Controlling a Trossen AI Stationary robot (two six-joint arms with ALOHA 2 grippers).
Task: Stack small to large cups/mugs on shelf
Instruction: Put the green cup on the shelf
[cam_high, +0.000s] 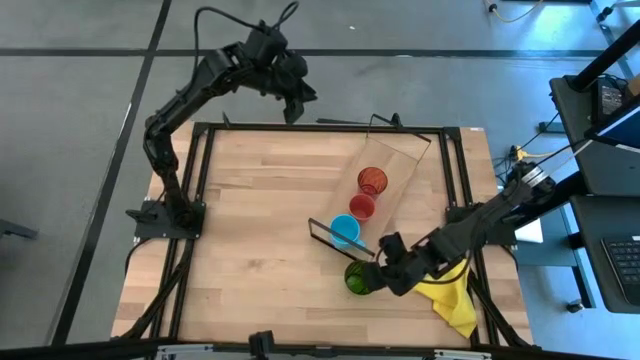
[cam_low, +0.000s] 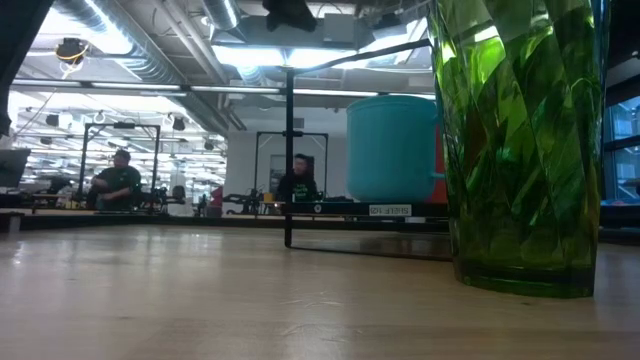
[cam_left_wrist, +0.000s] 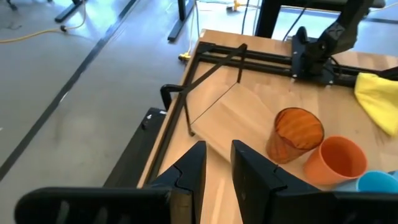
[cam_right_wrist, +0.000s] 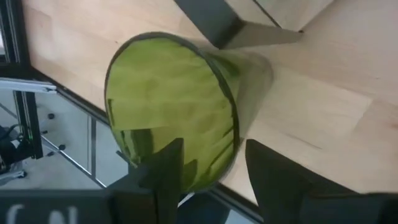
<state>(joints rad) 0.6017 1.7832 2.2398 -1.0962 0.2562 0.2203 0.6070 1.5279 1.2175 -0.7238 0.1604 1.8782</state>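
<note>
Three cups already sit on the shelf (cam_high: 395, 165); the largest, the green tumbler (cam_high: 357, 277), stands upright on the desk (cam_high: 260, 220) just off the shelf's near end, at about five o'clock from desk centre. The right gripper (cam_high: 388, 268) is right beside it, at its three o'clock side, jaws parted with the rim between them, not yet clenched. The left gripper (cam_high: 293, 100), jaws released, waits far off near twelve o'clock.

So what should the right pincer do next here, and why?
Probably shut on the green tumbler. The right pincer sits at its rim with open fingers, and the tumbler stands on the table beside the shelf, which already carries the other three cups.
</note>
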